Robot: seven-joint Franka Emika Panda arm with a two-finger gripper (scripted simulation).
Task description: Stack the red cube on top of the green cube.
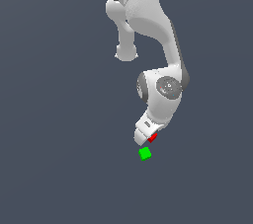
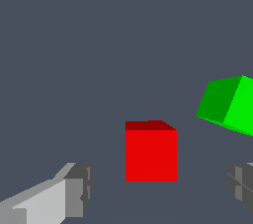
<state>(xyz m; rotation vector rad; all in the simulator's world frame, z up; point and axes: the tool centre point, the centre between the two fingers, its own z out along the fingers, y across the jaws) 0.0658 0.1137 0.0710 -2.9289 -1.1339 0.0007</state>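
Note:
The red cube (image 2: pixel 150 155) lies on the flat grey floor between my gripper's (image 2: pixel 159 187) two fingers, with a gap on each side, so the gripper is open and touches nothing. One grey fingertip (image 2: pixel 78 188) shows on one side of the cube and the other fingertip (image 2: pixel 241 184) at the frame edge. The green cube (image 2: pixel 228 103) sits a short way beyond the red one, off to the side and turned at an angle. In the exterior view the gripper (image 1: pixel 146 140) is low over the red cube (image 1: pixel 152 137), which is partly hidden by the hand, and the green cube (image 1: pixel 145 153) lies just below it.
The floor (image 1: pixel 59 159) is plain dark grey all around. The white arm (image 1: pixel 158 70) reaches down from the top of the exterior view.

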